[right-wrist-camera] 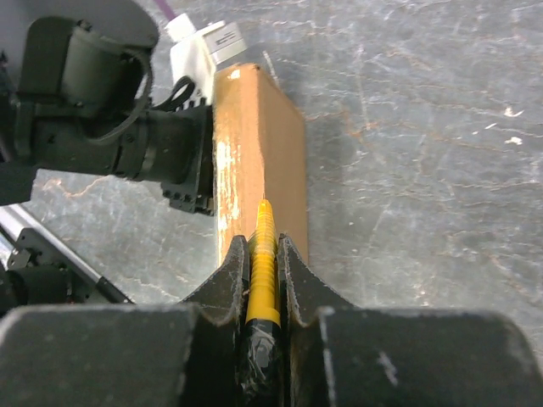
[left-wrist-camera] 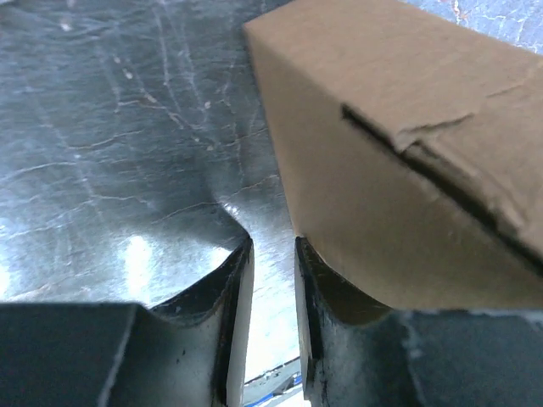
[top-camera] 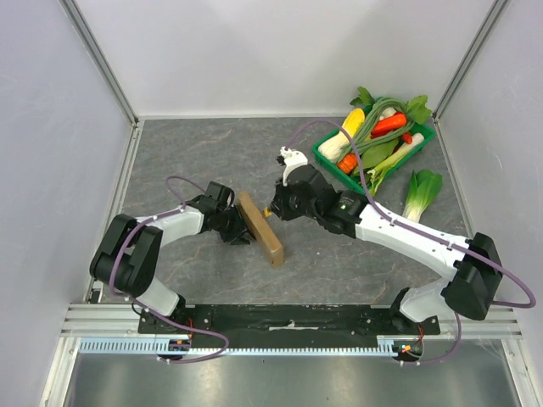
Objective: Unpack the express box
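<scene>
The express box (top-camera: 261, 229), plain brown cardboard, stands on its long edge mid-table. It also shows in the left wrist view (left-wrist-camera: 399, 127) and the right wrist view (right-wrist-camera: 259, 161). My left gripper (top-camera: 232, 225) is beside its left face, the jaws nearly shut with a narrow empty gap (left-wrist-camera: 273, 254); the box lies just outside the right finger (left-wrist-camera: 318, 297). My right gripper (top-camera: 273, 209) is shut (right-wrist-camera: 265, 246) on a yellow ribbed tool (right-wrist-camera: 264, 254) with a black handle. The tool's tip rests on the box's top edge.
A green tray (top-camera: 322, 154) of toy vegetables stands at the back right. A bok choy (top-camera: 422, 193) lies on the table beside it. The left arm's wrist (right-wrist-camera: 110, 110) is close against the box. Grey walls enclose the table.
</scene>
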